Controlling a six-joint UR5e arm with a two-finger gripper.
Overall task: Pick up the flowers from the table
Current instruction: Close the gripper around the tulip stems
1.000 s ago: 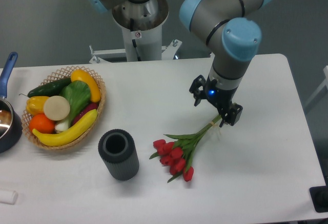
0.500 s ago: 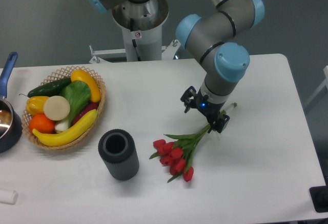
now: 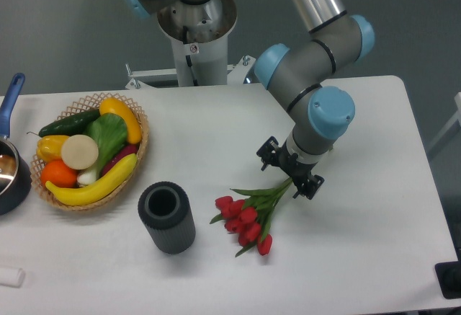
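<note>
Setting: grey wall behind a white desk (image 3: 374, 207) with rounded corners, matte top. Item one: robot arm, grey links with light-blue joint caps, mounted on a grey pedestal base (image 3: 196, 23) at the desk's far edge; the upper link descends from the top of the frame toward the right, bends at a blue-capped elbow, and the wrist points down over the desk's centre-right. Item two: gripper (image 3: 290, 173), black, two fingers, tilted and held a little above the desk surface, its fingers above the stem end of the flowers; jaws parted with the stems below them. Item three: flowers (image 3: 245, 218), a bunch of red tulips with green leaves and thin green stems, lying flat on the desk, blooms toward the near-left, stems running up-right to the gripper. Item four: dark grey ribbed cylinder (image 3: 166, 217), open top, upright, left of the blooms and apart from them. Item five: wicker basket (image 3: 139, 153) at the left, holding a banana, an orange, a yellow pepper, a cucumber, a leafy green vegetable and a pale round piece. Item six: dark pot with blue handle (image 3: 10, 171) at the left edge, partly cut off. Item seven: small white object (image 3: 10, 277) at the near-left corner, unidentifiable.
</note>
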